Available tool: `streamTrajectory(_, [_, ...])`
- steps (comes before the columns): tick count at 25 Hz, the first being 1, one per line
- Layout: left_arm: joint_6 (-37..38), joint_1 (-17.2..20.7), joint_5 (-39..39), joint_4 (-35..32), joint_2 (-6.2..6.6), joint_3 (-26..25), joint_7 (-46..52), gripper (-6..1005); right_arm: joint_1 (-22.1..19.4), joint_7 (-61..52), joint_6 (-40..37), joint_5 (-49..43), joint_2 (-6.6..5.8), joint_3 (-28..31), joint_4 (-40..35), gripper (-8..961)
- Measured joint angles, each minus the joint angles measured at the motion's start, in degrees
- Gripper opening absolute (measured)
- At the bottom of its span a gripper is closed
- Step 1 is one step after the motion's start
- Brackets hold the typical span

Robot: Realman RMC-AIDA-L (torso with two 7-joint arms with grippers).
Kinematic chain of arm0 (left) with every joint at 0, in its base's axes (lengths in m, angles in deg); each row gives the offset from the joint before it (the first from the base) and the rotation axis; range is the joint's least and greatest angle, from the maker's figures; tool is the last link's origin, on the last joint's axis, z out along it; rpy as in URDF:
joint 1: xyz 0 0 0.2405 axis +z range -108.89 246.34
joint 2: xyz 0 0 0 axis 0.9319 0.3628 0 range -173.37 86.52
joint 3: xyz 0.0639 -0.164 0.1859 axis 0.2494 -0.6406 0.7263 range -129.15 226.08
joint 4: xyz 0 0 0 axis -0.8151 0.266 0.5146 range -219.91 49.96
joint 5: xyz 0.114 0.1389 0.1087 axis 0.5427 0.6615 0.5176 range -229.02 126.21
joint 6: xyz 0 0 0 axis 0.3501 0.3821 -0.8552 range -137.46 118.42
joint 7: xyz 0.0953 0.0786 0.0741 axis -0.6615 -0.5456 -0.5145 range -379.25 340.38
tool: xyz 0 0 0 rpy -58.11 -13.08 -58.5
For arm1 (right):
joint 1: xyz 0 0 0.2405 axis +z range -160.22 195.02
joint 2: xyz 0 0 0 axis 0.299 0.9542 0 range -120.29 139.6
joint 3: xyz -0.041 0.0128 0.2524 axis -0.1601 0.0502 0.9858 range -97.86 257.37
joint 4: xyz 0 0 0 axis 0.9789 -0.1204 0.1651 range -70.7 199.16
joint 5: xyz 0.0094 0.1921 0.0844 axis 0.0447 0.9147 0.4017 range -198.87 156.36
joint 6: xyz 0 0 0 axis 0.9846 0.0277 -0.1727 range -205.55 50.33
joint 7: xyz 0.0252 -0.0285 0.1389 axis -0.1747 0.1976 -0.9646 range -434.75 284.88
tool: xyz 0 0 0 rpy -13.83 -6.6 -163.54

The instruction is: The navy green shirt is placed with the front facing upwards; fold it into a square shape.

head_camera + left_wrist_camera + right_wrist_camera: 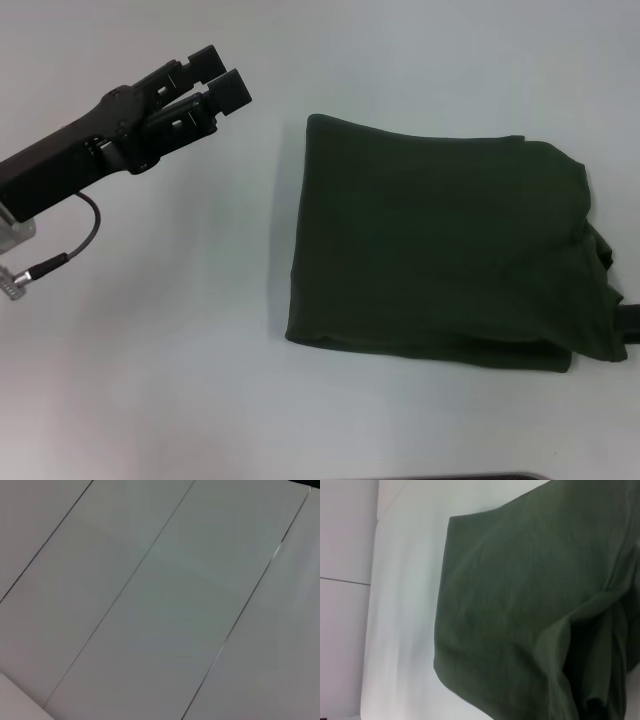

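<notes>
Head view: the navy green shirt (440, 250) lies folded into a rough rectangle on the white table (180, 380), right of centre (its right edge bunched and untidy). Farther back on the left, the left gripper (218, 80) hovers well apart from it, fingers wide open, holding nothing.

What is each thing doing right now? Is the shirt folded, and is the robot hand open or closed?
navy green shirt: folded into a rough square, lying flat, bunched at its right edge.
left gripper: raised off to the shirt's left, jaws open, holding nothing.
table: white, holding the shirt.
</notes>
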Motion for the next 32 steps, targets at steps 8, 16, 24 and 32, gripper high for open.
streamTrajectory(8, [-1.0, -0.1, -0.1, 0.7, 0.00, 0.1, -0.2, 919, 0.2, 0.6, 1.9, -0.4, 1.39, -1.5, 0.1, 544])
streamTrajectory(16, [-1.0, -0.7, -0.2, 1.6, -0.03, 0.1, -0.2, 919, -0.2, 0.6, 2.5, -1.9, 1.29, -1.2, -0.2, 523])
streamTrajectory(24, [-1.0, -1.0, -0.2, 2.3, -0.06, 0.1, -0.6, 919, -0.3, 1.0, 2.7, -2.0, 0.98, 0.1, -0.7, 502])
streamTrajectory(32, [-1.0, -1.2, -0.2, 2.3, -0.09, 0.1, -0.7, 920, 0.8, 2.4, 4.5, -1.8, 2.93, 0.0, -0.1, 481])
